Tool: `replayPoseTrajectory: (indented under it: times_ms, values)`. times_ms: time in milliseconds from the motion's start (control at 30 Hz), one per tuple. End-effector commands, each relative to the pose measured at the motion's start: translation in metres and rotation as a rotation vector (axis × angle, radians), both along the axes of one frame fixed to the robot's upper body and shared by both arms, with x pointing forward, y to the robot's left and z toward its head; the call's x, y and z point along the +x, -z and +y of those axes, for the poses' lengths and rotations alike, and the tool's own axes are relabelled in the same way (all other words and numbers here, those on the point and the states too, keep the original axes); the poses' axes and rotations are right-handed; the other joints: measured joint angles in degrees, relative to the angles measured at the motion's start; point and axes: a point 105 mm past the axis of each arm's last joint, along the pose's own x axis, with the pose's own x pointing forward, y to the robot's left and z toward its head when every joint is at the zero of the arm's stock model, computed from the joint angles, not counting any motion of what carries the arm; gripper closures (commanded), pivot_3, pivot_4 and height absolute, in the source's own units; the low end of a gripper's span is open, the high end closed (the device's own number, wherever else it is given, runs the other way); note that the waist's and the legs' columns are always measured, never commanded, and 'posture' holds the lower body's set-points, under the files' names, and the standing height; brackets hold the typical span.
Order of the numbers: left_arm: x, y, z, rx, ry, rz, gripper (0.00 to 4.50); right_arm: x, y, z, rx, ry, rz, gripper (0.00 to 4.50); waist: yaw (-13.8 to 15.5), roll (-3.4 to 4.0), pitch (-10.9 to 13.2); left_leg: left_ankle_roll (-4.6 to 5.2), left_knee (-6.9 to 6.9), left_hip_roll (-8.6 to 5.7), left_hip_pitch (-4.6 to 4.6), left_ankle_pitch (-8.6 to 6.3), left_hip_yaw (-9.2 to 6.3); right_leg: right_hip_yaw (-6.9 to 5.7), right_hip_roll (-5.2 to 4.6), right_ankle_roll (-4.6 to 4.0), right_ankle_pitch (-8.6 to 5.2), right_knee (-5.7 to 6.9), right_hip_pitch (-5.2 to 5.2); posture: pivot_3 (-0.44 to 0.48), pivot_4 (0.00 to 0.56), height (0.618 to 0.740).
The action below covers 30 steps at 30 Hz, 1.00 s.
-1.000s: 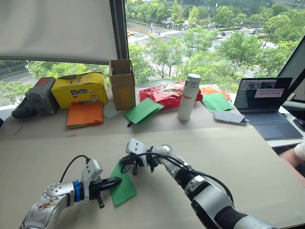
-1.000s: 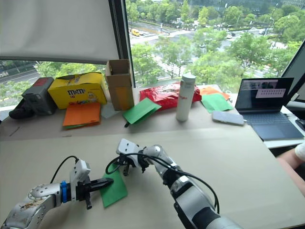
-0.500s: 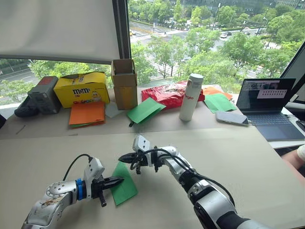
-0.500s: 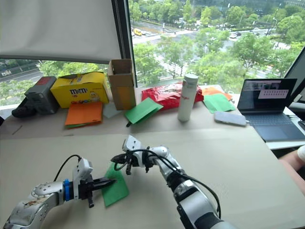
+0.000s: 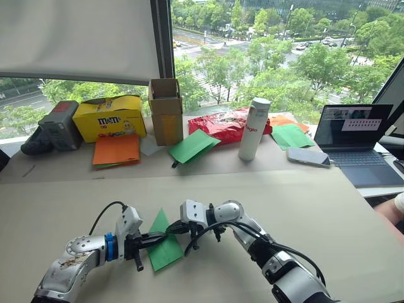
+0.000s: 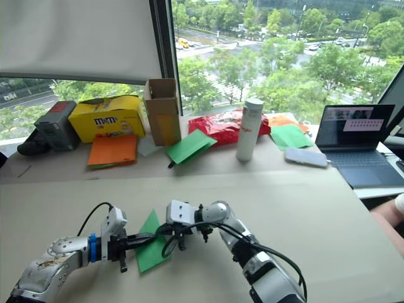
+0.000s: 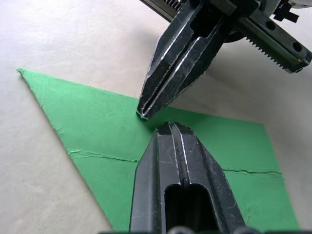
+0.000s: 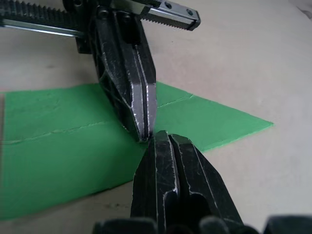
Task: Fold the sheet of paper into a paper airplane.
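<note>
On the tabletop (image 5: 328,214) the sheet of paper (image 5: 163,245) lies flat, thin, light and floppy, both the left gripper (image 7: 168,127) and the right gripper (image 8: 157,136) closed tip-to-tip on it, so an edge or corner seems the best hold.

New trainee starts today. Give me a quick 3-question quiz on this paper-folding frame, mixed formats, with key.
1. True or false: both grippers have their fingers shut.
2. Where do the left gripper and right gripper meet? A) over the green sheet of paper B) above the orange paper sheets C) beside the laptop
3. Fill in: the white bottle stands in front of a ____ snack bag.

Key: 1 true. 2 A. 3 red.
</note>
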Motion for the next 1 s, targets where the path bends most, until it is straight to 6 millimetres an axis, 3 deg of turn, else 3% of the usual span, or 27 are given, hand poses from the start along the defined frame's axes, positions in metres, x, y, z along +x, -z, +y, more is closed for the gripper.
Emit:
replayPoseTrajectory:
  times_ms: [33, 267, 467, 633, 800, 1000]
  values:
    - [-0.003, -0.002, 0.003, -0.014, 0.013, 0.025, 4.5, -0.017, 0.028, -0.016, -0.146, -0.052, 0.041, 4.46, 0.1, 0.0, 0.0, 0.0, 0.0, -0.01, 0.0, 0.0, 0.0, 0.0, -0.01, 0.0, 0.0, 0.0, 0.0, 0.0, 0.15, 0.739]
    - [0.004, -0.008, 0.02, -0.012, -0.018, 0.026, 4.5, -0.034, 0.03, -0.031, -0.211, -0.104, 0.035, 4.46, 0.2, 0.0, 0.0, 0.05, 0.0, 0.03, 0.01, -0.02, -0.01, 0.0, 0.02, -0.01, -0.01, 0.0, -0.01, 0.0, 0.15, 0.739]
    - [0.008, -0.008, 0.014, -0.007, 0.027, 0.034, 4.5, -0.057, 0.035, -0.057, -0.328, -0.202, -0.035, 4.46, 1.3, 0.0, 0.0, 0.17, 0.04, -0.17, 0.04, -0.1, -0.01, -0.02, -0.13, 0.0, -0.03, -0.12, -0.11, 0.0, 0.15, 0.739]
    - [0.014, -0.009, 0.013, -0.003, 0.037, 0.032, 4.5, -0.064, 0.034, -0.067, -0.351, -0.198, -0.057, 4.46, 1.3, -0.03, 0.0, 0.32, 0.08, -0.27, 0.04, -0.2, -0.02, -0.01, -0.23, -0.01, -0.06, -0.15, -0.05, 0.0, 0.15, 0.739]
    - [0.016, -0.006, 0.011, 0.005, 0.06, 0.034, 4.5, -0.052, 0.016, -0.074, -0.332, -0.116, -0.116, 4.46, 1.4, -0.03, 0.0, 0.36, 0.11, -0.28, 0.02, -0.19, -0.02, -0.01, -0.22, 0.0, -0.06, -0.13, -0.02, 0.0, 0.15, 0.739]
    - [0.019, -0.002, 0.007, -0.015, 0.067, 0.036, 4.5, -0.027, -0.021, -0.048, -0.169, -0.042, -0.169, 4.46, 1.3, -0.04, 0.0, 0.35, 0.19, -0.24, 0.0, -0.18, -0.03, -0.01, -0.17, -0.01, -0.06, -0.09, -0.03, 0.0, 0.15, 0.739]
